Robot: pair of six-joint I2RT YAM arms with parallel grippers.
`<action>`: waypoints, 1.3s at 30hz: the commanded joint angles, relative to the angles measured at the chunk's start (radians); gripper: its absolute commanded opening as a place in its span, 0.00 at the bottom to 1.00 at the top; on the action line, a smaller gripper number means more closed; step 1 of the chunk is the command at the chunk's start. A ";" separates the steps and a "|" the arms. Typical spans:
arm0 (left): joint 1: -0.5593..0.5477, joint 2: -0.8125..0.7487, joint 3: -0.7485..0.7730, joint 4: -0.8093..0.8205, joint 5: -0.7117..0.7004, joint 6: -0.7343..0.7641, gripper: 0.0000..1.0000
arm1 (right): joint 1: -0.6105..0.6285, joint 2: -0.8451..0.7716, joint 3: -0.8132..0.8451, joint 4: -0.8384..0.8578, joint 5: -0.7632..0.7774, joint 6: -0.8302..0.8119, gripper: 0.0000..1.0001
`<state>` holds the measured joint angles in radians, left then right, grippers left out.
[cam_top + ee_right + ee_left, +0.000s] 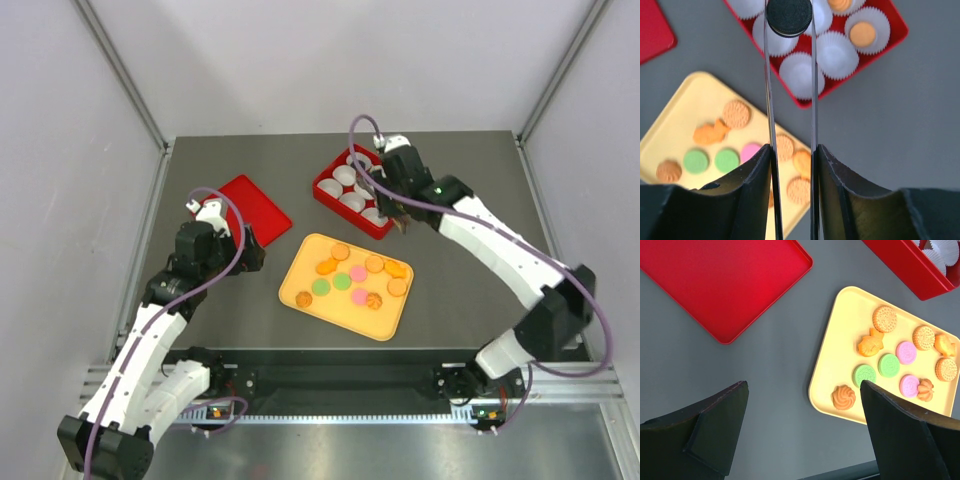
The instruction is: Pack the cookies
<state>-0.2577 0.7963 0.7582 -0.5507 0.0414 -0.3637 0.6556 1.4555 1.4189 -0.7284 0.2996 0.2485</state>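
Note:
Several cookies (342, 281), orange, green and pink, lie on a yellow tray (300, 290). A red box (322, 192) behind the tray holds white paper cups; two cups have an orange cookie (862, 34) in them. My right gripper (789, 36) is shut on a black cookie (789, 17) between its long thin blades, above the box's cups. In the top view that gripper (403, 222) hangs at the box's right end. My left gripper (804, 390) is open and holds nothing, over bare table left of the tray (840, 340).
A flat red lid (255, 205) lies at the back left, beyond my left gripper (250, 250). The lid (715, 280) fills the upper left of the left wrist view. Grey walls and metal posts enclose the table.

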 commanded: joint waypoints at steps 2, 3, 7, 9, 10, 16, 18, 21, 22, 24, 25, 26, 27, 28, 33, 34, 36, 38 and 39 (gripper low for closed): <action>-0.002 -0.006 -0.002 0.023 0.006 0.012 0.98 | -0.068 0.152 0.159 0.127 -0.031 -0.054 0.37; -0.002 -0.008 -0.002 0.023 0.006 0.011 0.98 | -0.073 0.210 0.201 0.142 -0.031 -0.058 0.37; -0.002 -0.008 -0.002 0.025 0.005 0.011 0.98 | -0.091 0.336 0.290 0.169 -0.057 -0.061 0.36; -0.002 -0.003 -0.002 0.025 0.005 0.011 0.98 | -0.093 0.388 0.319 0.178 -0.069 -0.057 0.36; -0.002 -0.002 -0.002 0.026 0.005 0.011 0.98 | -0.091 0.405 0.328 0.179 -0.074 -0.057 0.36; -0.002 -0.008 -0.003 0.025 0.002 0.011 0.98 | -0.094 0.479 0.365 0.188 -0.073 -0.058 0.37; -0.002 -0.006 -0.003 0.025 0.002 0.011 0.98 | -0.097 0.494 0.370 0.188 -0.074 -0.058 0.37; -0.002 -0.006 -0.003 0.025 0.002 0.011 0.98 | -0.097 0.499 0.368 0.187 -0.083 -0.055 0.39; -0.002 -0.005 -0.002 0.025 0.003 0.011 0.98 | -0.099 0.500 0.368 0.187 -0.088 -0.055 0.40; -0.002 -0.006 -0.002 0.025 0.002 0.011 0.98 | -0.097 0.508 0.373 0.187 -0.086 -0.055 0.40; -0.002 -0.006 -0.002 0.026 0.002 0.011 0.98 | -0.099 0.511 0.374 0.188 -0.086 -0.055 0.41; -0.002 -0.008 -0.002 0.025 0.002 0.011 0.98 | -0.099 0.519 0.379 0.184 -0.085 -0.057 0.41; -0.002 -0.008 -0.003 0.025 0.002 0.011 0.98 | -0.100 0.522 0.380 0.179 -0.085 -0.055 0.42; -0.002 -0.008 -0.003 0.025 0.002 0.011 0.98 | -0.102 0.523 0.382 0.178 -0.086 -0.057 0.43; -0.002 -0.006 -0.002 0.026 0.003 0.011 0.98 | -0.102 0.533 0.397 0.176 -0.088 -0.061 0.48; -0.002 -0.008 -0.002 0.025 0.005 0.011 0.98 | -0.102 0.534 0.399 0.173 -0.082 -0.063 0.49; -0.002 -0.011 -0.003 0.023 0.002 0.011 0.98 | -0.103 0.534 0.408 0.170 -0.076 -0.063 0.51; -0.002 -0.012 -0.003 0.023 0.000 0.011 0.98 | -0.105 0.526 0.414 0.162 -0.074 -0.067 0.52; -0.002 -0.011 -0.003 0.023 0.002 0.011 0.98 | -0.105 0.520 0.416 0.158 -0.071 -0.068 0.52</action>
<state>-0.2577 0.7959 0.7582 -0.5507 0.0402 -0.3641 0.5655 1.9911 1.7638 -0.5964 0.2157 0.1993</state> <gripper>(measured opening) 0.983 0.517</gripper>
